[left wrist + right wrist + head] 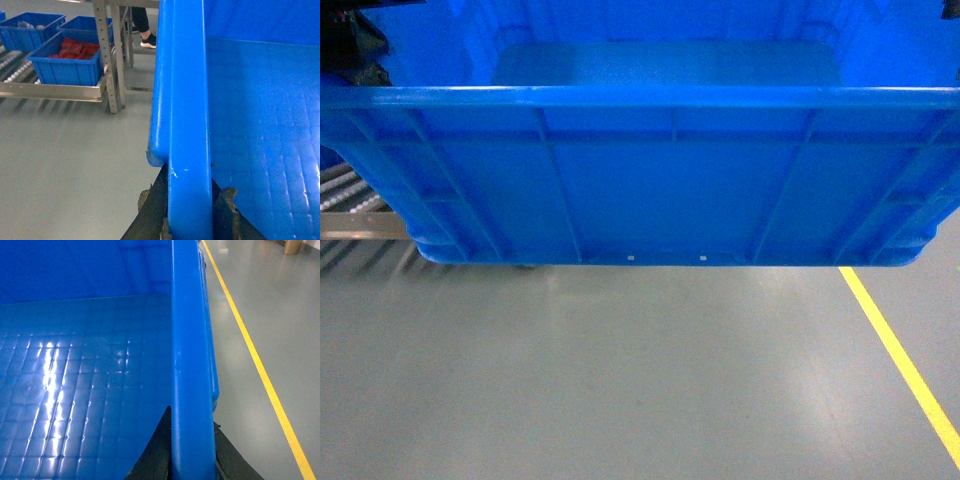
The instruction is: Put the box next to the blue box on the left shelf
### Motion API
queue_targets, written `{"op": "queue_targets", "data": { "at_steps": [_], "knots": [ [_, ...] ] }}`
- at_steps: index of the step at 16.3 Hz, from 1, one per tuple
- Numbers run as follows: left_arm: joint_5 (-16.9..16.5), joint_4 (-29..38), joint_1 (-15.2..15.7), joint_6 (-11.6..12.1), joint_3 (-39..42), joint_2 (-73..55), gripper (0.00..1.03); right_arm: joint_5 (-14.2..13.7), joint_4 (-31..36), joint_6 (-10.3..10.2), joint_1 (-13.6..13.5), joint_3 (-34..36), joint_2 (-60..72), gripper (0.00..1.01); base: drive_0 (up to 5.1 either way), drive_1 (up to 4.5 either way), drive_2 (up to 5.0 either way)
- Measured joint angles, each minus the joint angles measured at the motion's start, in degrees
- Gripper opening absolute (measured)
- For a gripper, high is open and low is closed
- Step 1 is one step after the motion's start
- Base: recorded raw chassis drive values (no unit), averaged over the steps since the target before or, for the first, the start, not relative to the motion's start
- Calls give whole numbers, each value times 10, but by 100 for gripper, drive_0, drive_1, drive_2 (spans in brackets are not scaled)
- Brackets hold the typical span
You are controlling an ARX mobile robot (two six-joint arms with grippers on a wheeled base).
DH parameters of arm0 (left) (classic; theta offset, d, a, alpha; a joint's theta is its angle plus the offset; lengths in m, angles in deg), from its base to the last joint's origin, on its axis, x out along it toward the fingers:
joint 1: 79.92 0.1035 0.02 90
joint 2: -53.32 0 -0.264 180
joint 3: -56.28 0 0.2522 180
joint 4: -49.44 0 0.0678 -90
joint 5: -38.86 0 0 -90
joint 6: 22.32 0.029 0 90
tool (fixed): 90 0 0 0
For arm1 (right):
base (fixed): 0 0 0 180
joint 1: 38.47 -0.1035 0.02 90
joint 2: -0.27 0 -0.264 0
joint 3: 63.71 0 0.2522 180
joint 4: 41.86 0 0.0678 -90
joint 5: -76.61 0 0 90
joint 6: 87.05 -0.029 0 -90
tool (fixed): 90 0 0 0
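Observation:
The box, a big bright blue crate with ribbed walls, hangs above the grey floor and fills the head view's width. My left gripper is shut on its left rim, one dark finger on each side of the wall. My right gripper clamps the right rim in the same way. The left shelf lies off to the left, with its metal front rail and white rollers. On it stand a blue box holding red items and two more blue boxes behind. The crate is empty inside.
A perforated steel upright stands at the shelf's right end, and a person's legs show behind it. A yellow floor line runs along the right side. Grey floor stretches below the crate.

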Motion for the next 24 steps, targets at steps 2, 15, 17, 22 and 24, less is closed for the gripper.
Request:
{"op": "queue_targets", "data": {
  "at_steps": [2,15,17,22,24],
  "knots": [
    [0,-2,0,0,0,0,8,0,-3,0,0,0,0,7,-5,412,-422],
    [0,2,0,0,0,0,8,0,0,0,0,0,0,7,2,419,-415],
    [0,0,0,0,0,0,8,0,-1,0,0,0,0,7,11,427,-406],
    [1,1,0,0,0,0,8,0,0,0,1,0,0,7,3,421,-416],
    [0,2,0,1,0,0,8,0,0,0,0,0,0,7,-8,413,-429]
  ]
}}
